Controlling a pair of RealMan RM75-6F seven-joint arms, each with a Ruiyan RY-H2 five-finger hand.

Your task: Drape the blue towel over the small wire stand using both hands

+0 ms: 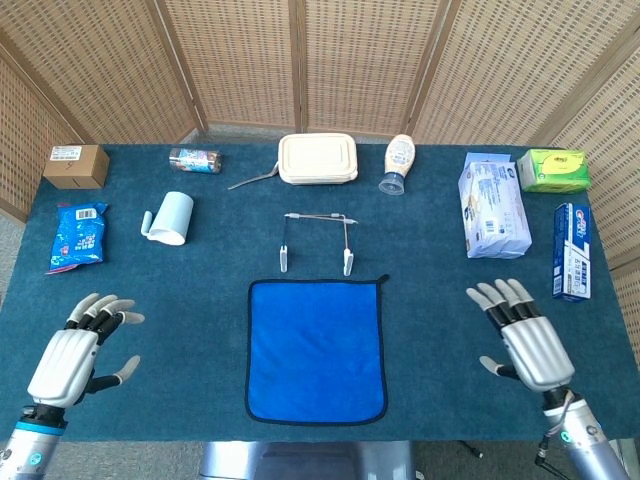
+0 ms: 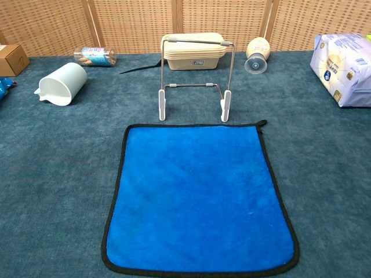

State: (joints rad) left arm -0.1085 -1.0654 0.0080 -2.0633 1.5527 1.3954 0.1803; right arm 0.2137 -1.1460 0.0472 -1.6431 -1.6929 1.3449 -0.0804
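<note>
We see the blue towel (image 1: 317, 351) lying flat and unfolded on the teal desk (image 1: 200, 290), its black-trimmed far edge just short of the feet of the small wire stand (image 1: 317, 240), which stands upright directly behind it. In our chest view the towel (image 2: 200, 197) fills the foreground and the stand (image 2: 196, 78) rises just beyond it, the two apart.

Our left hand (image 1: 72, 354) hovers near the desk's front left corner, fingers spread and holding nothing, well apart from the towel. Our right hand (image 1: 524, 338) sits at the front right, fingers likewise spread and empty, also well clear of the cloth. Neither hand shows in the chest view.

Behind the stand lies a cream lidded box (image 1: 318, 158) with a utensil (image 1: 252, 180) beside it, and a squeeze bottle (image 1: 397, 163) to its right. To the left we see a pale mug on its side (image 1: 170, 217), a small jar (image 1: 195, 160), a cardboard box (image 1: 76, 166) and a blue snack packet (image 1: 78, 236). To the right are a pack of wipes (image 1: 493, 205), a green box (image 1: 552, 170) and a blue carton (image 1: 571, 251). A woven screen (image 1: 300, 60) backs the desk.
</note>
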